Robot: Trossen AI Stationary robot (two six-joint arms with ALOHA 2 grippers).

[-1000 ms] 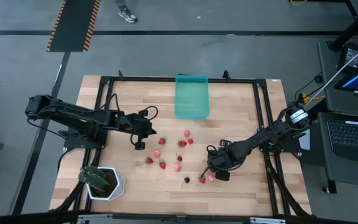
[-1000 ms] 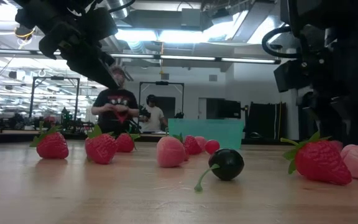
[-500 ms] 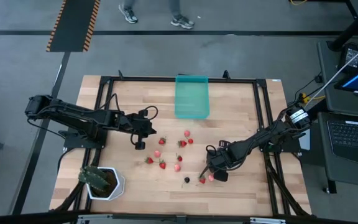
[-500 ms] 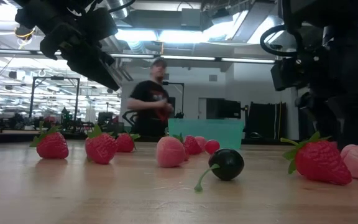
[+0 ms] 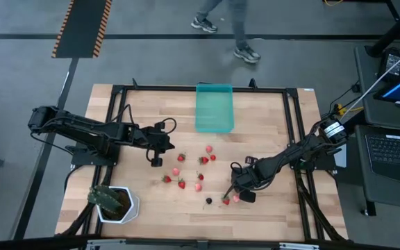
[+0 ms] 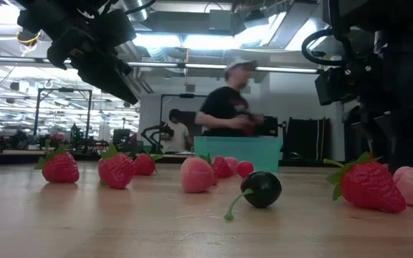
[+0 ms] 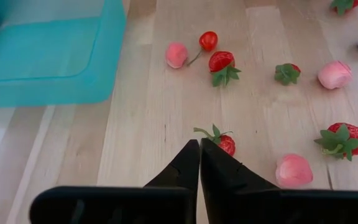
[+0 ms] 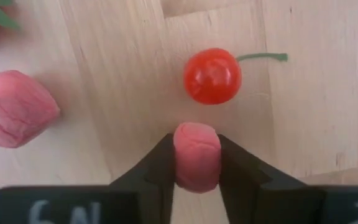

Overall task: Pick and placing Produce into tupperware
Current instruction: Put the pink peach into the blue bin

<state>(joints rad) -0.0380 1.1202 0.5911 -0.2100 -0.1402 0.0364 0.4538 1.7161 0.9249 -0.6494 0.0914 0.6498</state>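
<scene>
Where fruits [image 5: 181, 184] scatter, potted plant [image 5: 113, 203] sits apart.

Both arms are matte black, built of slim tubular links joined by blocky joint housings, with thin black cables looping loosely along them. The left end effector [image 7: 199, 163] ends in two flat, tapering black fingers that narrow to points, mounted on a wide black crossbar. The right end effector [image 8: 196, 163] has the same angular black fingers; its crossbar carries faint white printed characters. A white-and-orange fitting [image 5: 333, 129] sits at the right arm's base, with pale cables running off it.
</scene>
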